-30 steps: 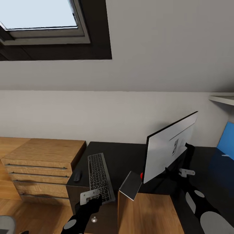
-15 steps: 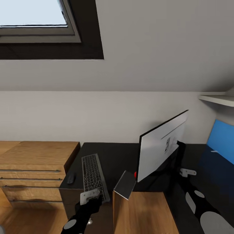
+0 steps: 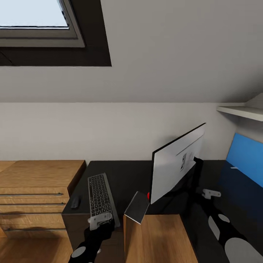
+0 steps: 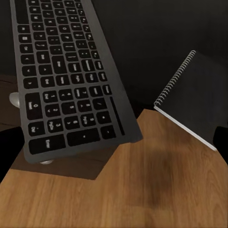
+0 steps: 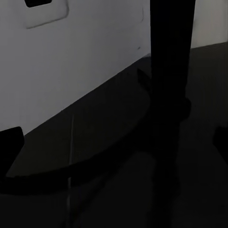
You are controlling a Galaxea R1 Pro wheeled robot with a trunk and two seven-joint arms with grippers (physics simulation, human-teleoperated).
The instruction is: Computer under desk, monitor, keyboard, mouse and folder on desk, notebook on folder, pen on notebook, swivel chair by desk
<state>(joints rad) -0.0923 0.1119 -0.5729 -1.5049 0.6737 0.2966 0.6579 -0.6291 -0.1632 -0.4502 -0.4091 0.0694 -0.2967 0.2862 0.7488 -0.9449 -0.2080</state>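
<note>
The black desk carries the keyboard, which juts over the front edge. The small dark mouse lies just left of it. The monitor stands to the right, its pale back toward me, on a black stand. The grey spiral notebook overhangs the desk edge between them. My left gripper hovers open at the keyboard's near end. My right gripper is open behind the monitor's stand. Folder, pen, swivel chair and computer are out of view.
A light wooden drawer chest stands against the desk's left side. A wooden surface lies below the notebook. A blue wall panel and a white shelf are at the right, a roof window above left.
The whole picture has slid left, so the camera has turned or moved right. Both arms keep the same pose in the view, and nothing on the desk has shifted.
</note>
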